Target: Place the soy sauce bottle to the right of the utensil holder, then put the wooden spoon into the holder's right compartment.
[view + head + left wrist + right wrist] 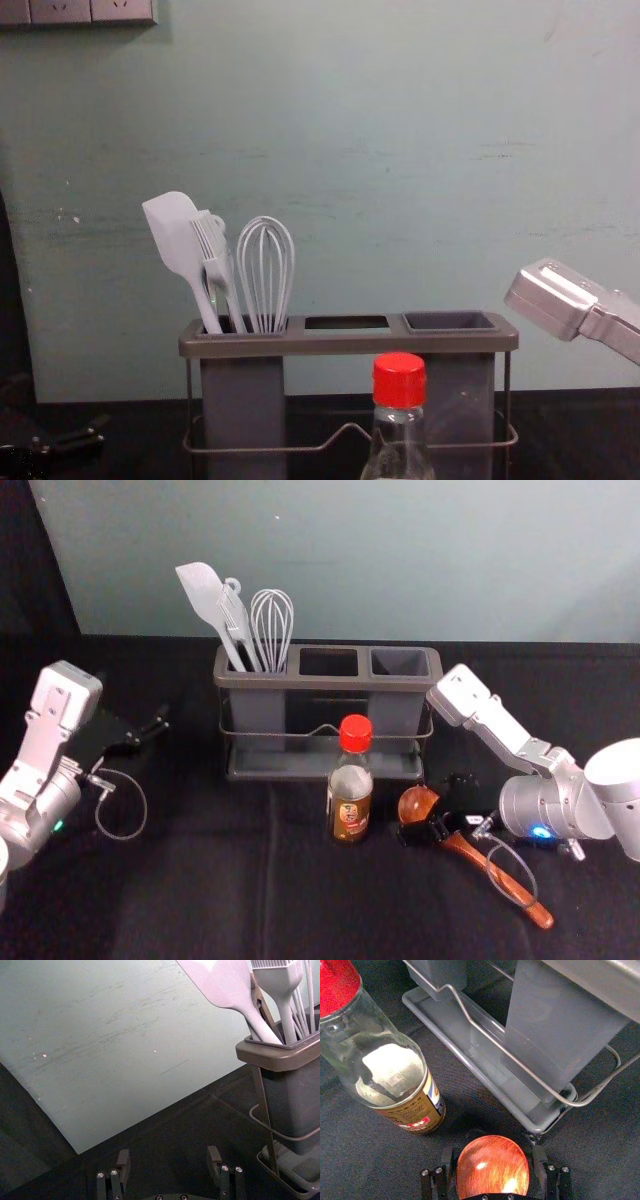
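The soy sauce bottle [350, 780], red-capped, stands upright in front of the utensil holder [326, 760], between its middle and right compartments. The wooden spoon [500, 878] lies right of the bottle, handle toward the front right. Over the spoon's bowl is my right gripper [432, 812]; in the right wrist view the open right gripper [494, 1162] has one finger on each side of the round bowl [492, 1167], with gaps visible. My left gripper [150, 732] is off to the holder's left; in the left wrist view the left gripper [169, 1162] is open and empty.
A spatula [205, 598], a brush and a whisk [272, 620] stand in the holder's left compartment. Its middle and right compartments are empty. A pale green wall [400, 560] rises behind the dark cloth-covered table [200, 890].
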Tool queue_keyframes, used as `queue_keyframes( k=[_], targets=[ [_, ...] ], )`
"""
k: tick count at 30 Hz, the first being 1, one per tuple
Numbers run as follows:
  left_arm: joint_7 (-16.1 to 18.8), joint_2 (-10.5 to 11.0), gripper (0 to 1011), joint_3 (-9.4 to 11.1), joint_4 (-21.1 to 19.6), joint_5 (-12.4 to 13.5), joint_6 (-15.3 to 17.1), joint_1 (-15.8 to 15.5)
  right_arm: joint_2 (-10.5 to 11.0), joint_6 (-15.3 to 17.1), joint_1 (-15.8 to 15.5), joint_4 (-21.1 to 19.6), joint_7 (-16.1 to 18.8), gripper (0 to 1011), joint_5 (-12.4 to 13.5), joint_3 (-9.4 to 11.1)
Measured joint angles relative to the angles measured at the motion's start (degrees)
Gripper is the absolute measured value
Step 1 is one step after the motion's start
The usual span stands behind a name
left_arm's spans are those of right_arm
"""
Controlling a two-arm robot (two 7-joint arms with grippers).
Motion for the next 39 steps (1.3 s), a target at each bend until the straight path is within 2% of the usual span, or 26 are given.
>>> queue_keyframes(
  k=[11, 18, 25, 32, 39],
  targets=[
    [0.0, 0.0, 1005, 0.0, 0.0, 0.0, 0.0, 0.0, -0.3, 0.8, 0.1, -0.2, 0.0, 997, -1.9, -0.3],
    [0.0, 0.0, 1005, 0.0, 0.0, 0.0, 0.0, 0.0, -0.9, 1.3, -0.7, -0.6, -0.2, 846, -2.6, 0.8],
    [0.0, 0.0, 1005, 0.0, 0.0, 0.0, 0.0, 0.0, -0.6, 1.4, -1.6, -2.1, -0.1, 838, -2.4, 2.4],
    [0.0, 0.0, 1005, 0.0, 0.0, 0.0, 0.0, 0.0, 1.5, 2.0, -3.5, -6.8, -0.1, 837, -1.4, 5.0],
    [0.0, 0.0, 1005, 0.0, 0.0, 0.0, 0.0, 0.0, 5.0, 1.6, -6.3, -13.6, -0.4, 837, -0.6, 7.9]
  ],
)
